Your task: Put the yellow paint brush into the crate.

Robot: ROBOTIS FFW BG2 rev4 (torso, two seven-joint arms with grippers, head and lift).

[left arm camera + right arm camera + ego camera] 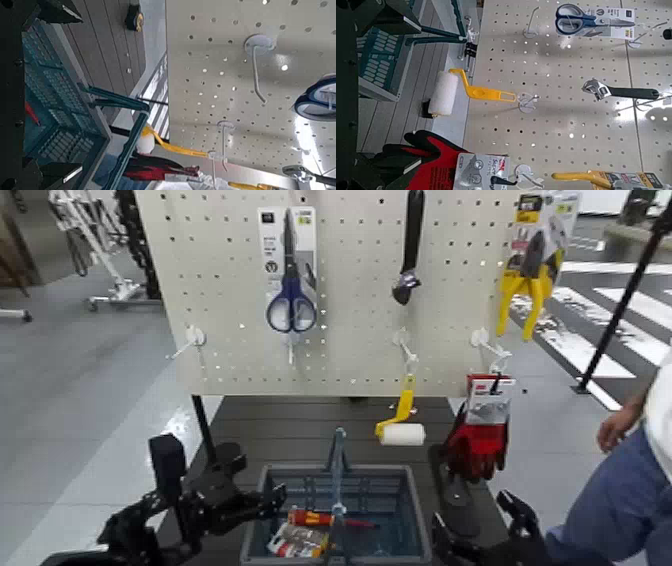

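Open wide and empty, my left gripper [276,500] hovers by the crate's [413,490] left side, my right gripper [472,510] open by its right; whether the pale, yellowish item [298,540] inside is the yellow paint brush, I can't tell.

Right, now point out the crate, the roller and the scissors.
Crate [407,508]: head view, on its right side wall.
Roller [444,93]: right wrist view, on its white cylinder.
Scissors [291,313]: head view, on the blue handles.
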